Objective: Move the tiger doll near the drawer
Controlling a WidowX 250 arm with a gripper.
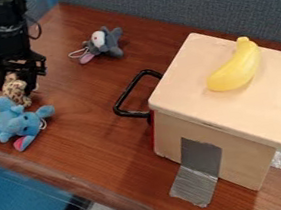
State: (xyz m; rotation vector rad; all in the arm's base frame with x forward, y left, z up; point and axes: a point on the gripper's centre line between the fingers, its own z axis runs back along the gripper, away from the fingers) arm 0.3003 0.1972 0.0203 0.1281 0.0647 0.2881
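- In the camera view, I see the black gripper (pixel 18 89) at the upper left, hanging low over the brown table (pixel 86 126).
- The tiger doll (pixel 14 91), which is small and spotted, is at the gripper, between its two sides. If the jaws are clamped on it or stand apart, I cannot tell from here.
- Just beside the doll, on the nearer side, there lies a blue soft toy (pixel 16 123).
- A grey soft toy (pixel 106 43) lies farther back, to the right of the gripper.
- The wooden drawer box (pixel 182 77) stands well apart from the doll, with a black handle (pixel 123 96) toward it.
- On the box top rests a yellow banana (pixel 235 68).
- Grey tape (pixel 195 186) goes from the box down to the table.
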